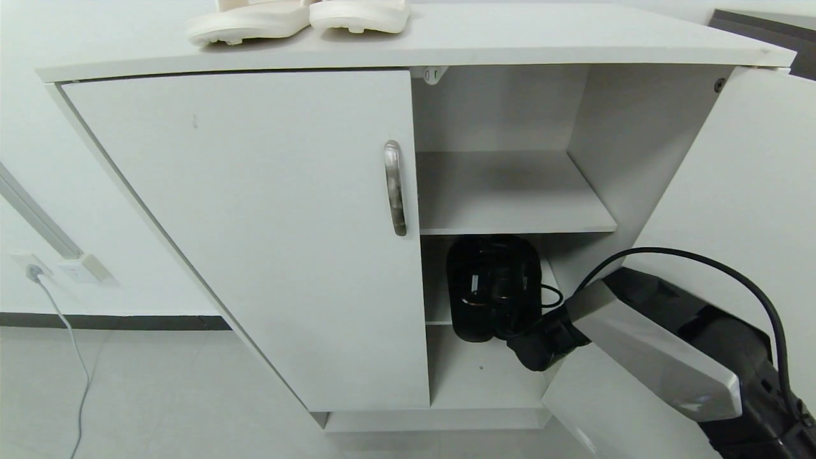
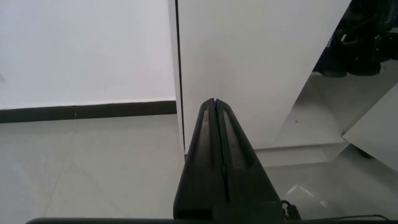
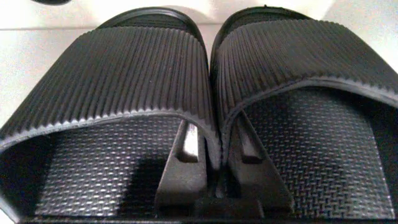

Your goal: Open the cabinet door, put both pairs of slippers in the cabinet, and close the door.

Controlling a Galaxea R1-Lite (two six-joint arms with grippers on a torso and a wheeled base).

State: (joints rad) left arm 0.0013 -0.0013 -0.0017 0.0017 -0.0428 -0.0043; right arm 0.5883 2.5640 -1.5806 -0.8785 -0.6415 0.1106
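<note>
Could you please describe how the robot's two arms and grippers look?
The right arm has a smooth white shell with flat faces over black joints, and a thick black cable arches above it. The left gripper is black, with two long, narrow, tapering fingers. The right gripper has dark, slim fingers.

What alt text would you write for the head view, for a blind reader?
The robot's right arm holds a pair of black slippers in the open right half of a white cabinet, below the upper shelf. The left door is shut, the right door is open, and a pair of white slippers lies on the cabinet top.
</note>
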